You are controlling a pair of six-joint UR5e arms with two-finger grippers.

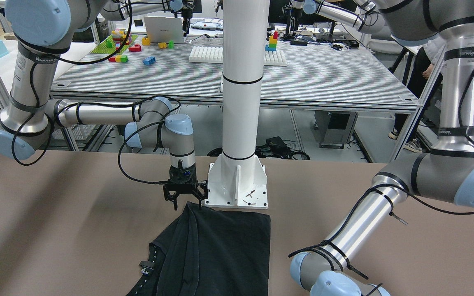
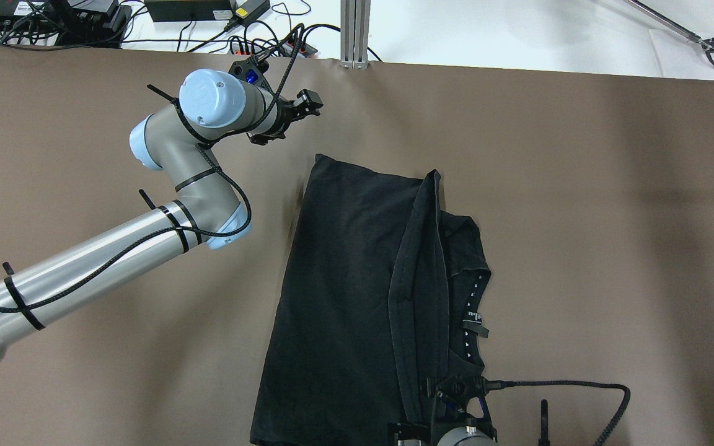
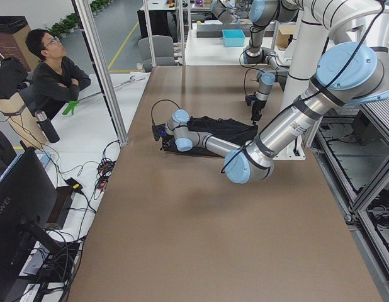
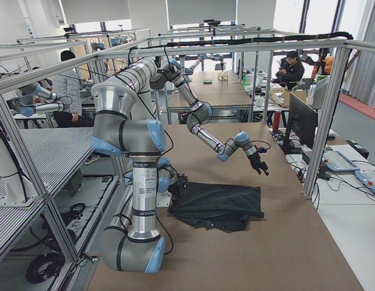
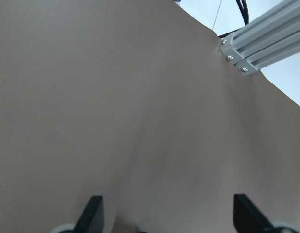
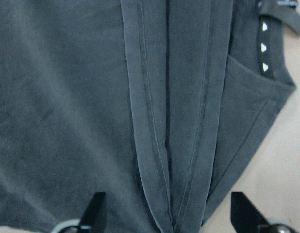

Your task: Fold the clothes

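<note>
A black garment (image 2: pixel 344 279) lies on the brown table (image 2: pixel 580 248), partly folded, with a doubled hem strip (image 2: pixel 422 260) running down its middle and the collar (image 2: pixel 471 310) to the right. It also shows in the front view (image 1: pixel 220 250) and fills the right wrist view (image 6: pixel 67 97). My right gripper (image 1: pixel 185 198) is open and empty, just above the garment's edge nearest the robot base. My left gripper (image 2: pixel 304 105) is open and empty over bare table beyond the garment's far left corner; its fingers (image 5: pixel 94 213) stand wide apart.
The white pillar base (image 1: pixel 237 185) stands on the table right beside the right gripper. An aluminium post (image 2: pixel 354 31) stands at the table's far edge, near the left gripper. A seated person (image 3: pixel 53 72) is off the table on the far side.
</note>
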